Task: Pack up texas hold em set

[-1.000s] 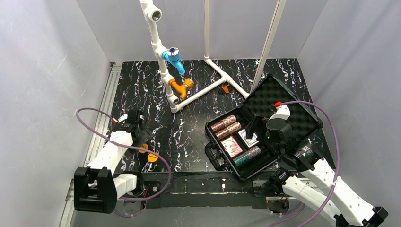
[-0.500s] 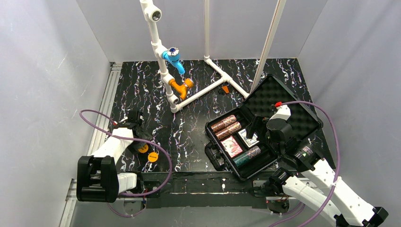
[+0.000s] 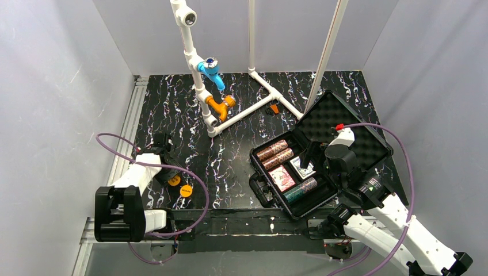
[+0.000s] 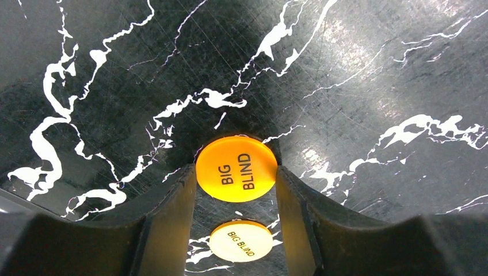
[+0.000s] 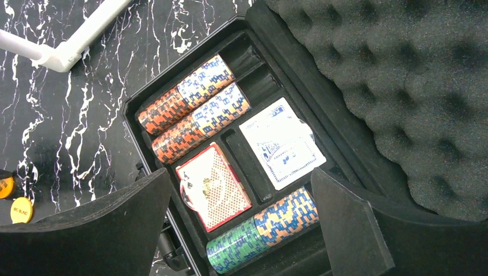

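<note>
The black case lies open at the right, its foam lid tilted back. It holds red-brown chip rolls, a green roll and two card decks. My right gripper hovers over it, open and empty. The right wrist view shows this gripper, the rolls and the decks. My left gripper is down at the table's near left. In its wrist view the gripper is shut on an orange "BIG BLIND" disc. A second disc lies below.
A white pipe frame with blue and orange fittings stands at the back middle. One pipe rises just behind the case lid. The second disc lies near the table's front edge. Grey walls close in both sides.
My left elbow has shifted forward, toward the table, with the gripper staying at the orange disc. The right arm and the case have not moved.
</note>
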